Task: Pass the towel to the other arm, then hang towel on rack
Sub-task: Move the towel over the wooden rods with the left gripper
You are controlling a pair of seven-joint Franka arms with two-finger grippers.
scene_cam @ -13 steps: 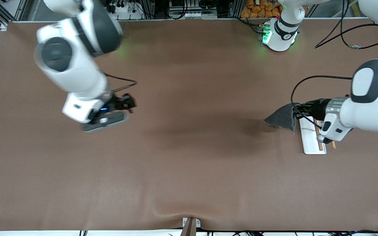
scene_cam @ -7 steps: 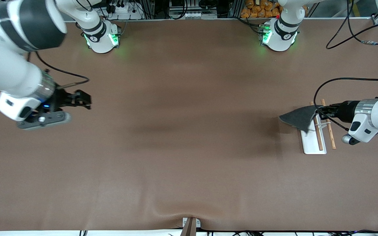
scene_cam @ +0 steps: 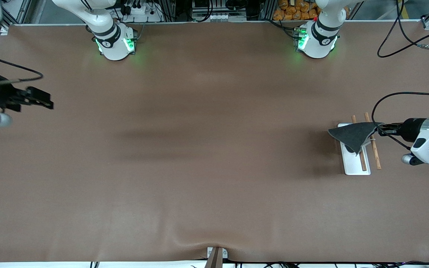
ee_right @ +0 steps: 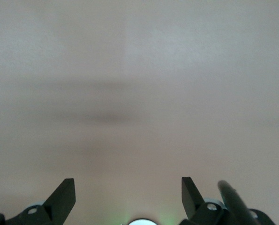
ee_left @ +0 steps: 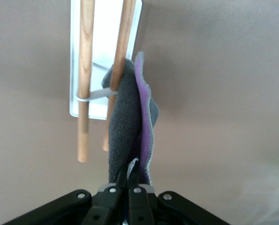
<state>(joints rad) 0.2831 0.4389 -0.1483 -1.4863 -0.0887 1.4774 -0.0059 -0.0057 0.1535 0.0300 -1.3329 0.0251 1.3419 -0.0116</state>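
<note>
Front view: towel pinched in left claw, over rack.

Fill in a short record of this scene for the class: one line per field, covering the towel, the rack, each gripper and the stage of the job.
towel: dark grey with a purple underside, held up by one corner over the rack
rack: white base with two wooden rods and a wire crosspiece, toward the left arm's end of the table
left gripper: shut on the towel, over the rack
right gripper: open, empty, moving away toward the table's edge at the right arm's end
stage: handover done, towel not yet released
</note>
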